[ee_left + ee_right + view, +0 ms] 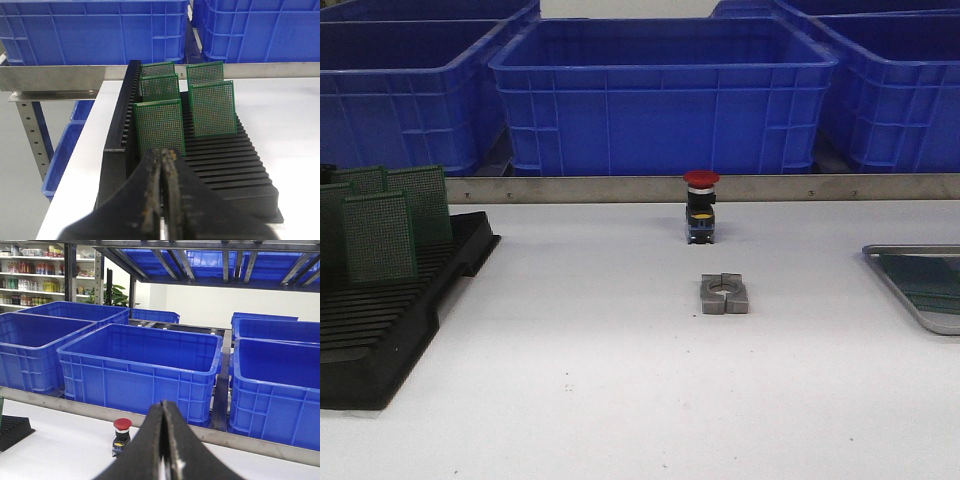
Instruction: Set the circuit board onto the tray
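Note:
Several green perforated circuit boards (380, 235) stand upright in the black slotted rack (380, 340) at the table's left. In the left wrist view the nearest board (160, 127) stands just beyond my left gripper (163, 154), which is shut and empty, held short of the rack's (235, 165) near end. The silver-grey tray (920, 248) lies at the table's right edge, partly cut off; its base looks dark and ridged. My right gripper (162, 405) is shut and empty, held above the table facing the crates. Neither gripper shows in the front view.
A red-capped push button (701, 205) stands mid-table, also in the right wrist view (121, 436). A grey metal clamp block (724, 294) lies in front of it. Blue plastic crates (660, 95) line the back behind a metal rail (620, 188).

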`<state>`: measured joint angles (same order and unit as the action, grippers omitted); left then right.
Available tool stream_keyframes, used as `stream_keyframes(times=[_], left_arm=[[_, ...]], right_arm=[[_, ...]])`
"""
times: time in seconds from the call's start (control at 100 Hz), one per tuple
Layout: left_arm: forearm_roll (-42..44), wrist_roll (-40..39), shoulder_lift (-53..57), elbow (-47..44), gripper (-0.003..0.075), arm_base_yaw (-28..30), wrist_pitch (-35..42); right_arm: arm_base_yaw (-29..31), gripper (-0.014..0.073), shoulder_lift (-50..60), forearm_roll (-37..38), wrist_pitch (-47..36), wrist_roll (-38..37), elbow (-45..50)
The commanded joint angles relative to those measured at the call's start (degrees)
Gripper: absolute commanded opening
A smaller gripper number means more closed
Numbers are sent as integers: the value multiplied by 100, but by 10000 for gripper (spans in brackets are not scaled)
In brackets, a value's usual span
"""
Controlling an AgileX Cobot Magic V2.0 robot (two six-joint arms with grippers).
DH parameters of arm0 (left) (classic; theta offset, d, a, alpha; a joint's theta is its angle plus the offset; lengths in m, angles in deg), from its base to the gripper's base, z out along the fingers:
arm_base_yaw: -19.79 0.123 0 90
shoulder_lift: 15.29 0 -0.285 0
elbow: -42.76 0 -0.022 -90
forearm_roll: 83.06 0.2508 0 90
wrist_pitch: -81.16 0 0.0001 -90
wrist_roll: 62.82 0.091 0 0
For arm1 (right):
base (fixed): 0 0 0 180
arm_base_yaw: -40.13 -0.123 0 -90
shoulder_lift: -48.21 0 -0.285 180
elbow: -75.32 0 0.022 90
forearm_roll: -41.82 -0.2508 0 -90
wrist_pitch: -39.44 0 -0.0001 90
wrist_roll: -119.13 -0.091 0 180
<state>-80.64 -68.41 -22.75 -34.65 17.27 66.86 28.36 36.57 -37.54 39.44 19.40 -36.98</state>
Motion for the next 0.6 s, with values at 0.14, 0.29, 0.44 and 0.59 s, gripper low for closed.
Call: stream_keyframes(times=[0.14, 0.29, 0.44, 0.59], left_arm=[[-23, -11, 156, -115, -20, 11, 406], [-23, -11, 156, -115, -20, 11, 406], [-23, -11, 156, -115, -20, 11, 406], [-23, -11, 156, -115, -20, 11, 406]], right_arm=[[-13, -60, -64, 21, -87, 54, -149], [58, -60, -64, 21, -611, 54, -146], [496, -60, -64, 510, -716, -29, -118], [1057, -60, -64, 2575, -442, -1922, 75]])
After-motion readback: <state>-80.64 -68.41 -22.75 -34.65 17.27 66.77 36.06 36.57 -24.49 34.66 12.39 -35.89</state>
